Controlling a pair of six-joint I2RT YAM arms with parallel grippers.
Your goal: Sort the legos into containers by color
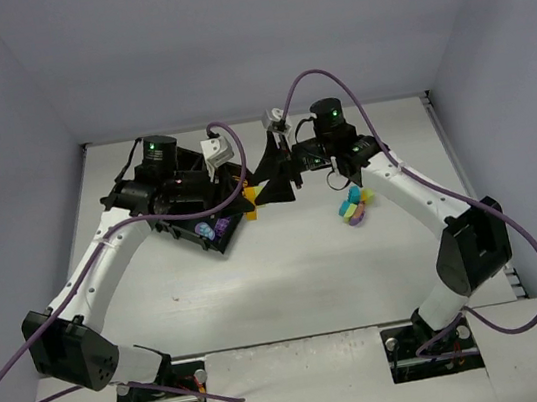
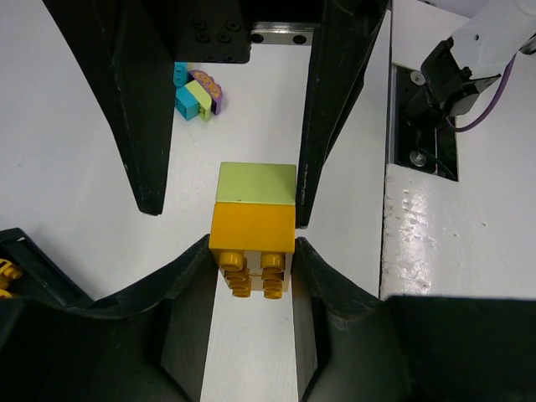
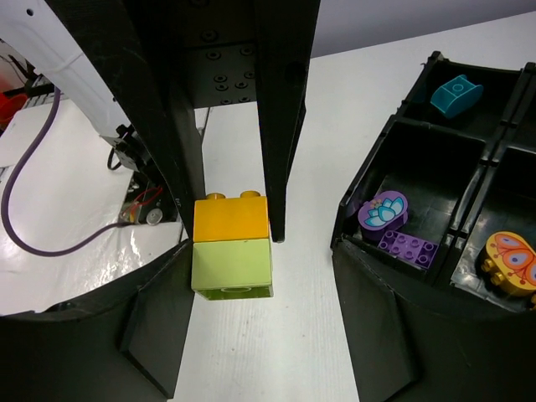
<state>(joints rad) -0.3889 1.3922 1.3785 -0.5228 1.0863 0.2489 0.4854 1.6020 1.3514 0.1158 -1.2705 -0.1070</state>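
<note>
From above, the left gripper (image 1: 242,198) and the right gripper (image 1: 270,185) meet tip to tip over the table (image 1: 290,279). An orange brick (image 1: 250,198) and a lime brick (image 1: 261,190) sit joined between them. The black tray (image 1: 220,248) lies under and just behind the left gripper. A pile of loose bricks (image 1: 354,208) sits back along the right gripper's own arm, well apart from the tray. A purple cable (image 1: 239,140) arches over the wrists.

In the left wrist view, the left gripper's fingers (image 2: 188,293) pinch the orange brick from both sides, its studs facing the camera. Just past it, the lime brick stands between the right gripper's spread fingers (image 2: 331,109). One finger touches the brick's side, and bare table shows before the other. The pile lies farther ahead, beyond those fingers. A corner of the tray pokes in beside one left finger.

In the right wrist view, the lime brick is nearest and rests against one finger of the right gripper, with a clear gap to the other. The tray wall stands just beside that free finger. Its far compartment holds a teal brick (image 3: 456,95). The nearer compartment holds a purple flower piece (image 3: 383,211) and a purple plate (image 3: 406,247). The next one holds an orange butterfly piece (image 3: 511,260).
</note>
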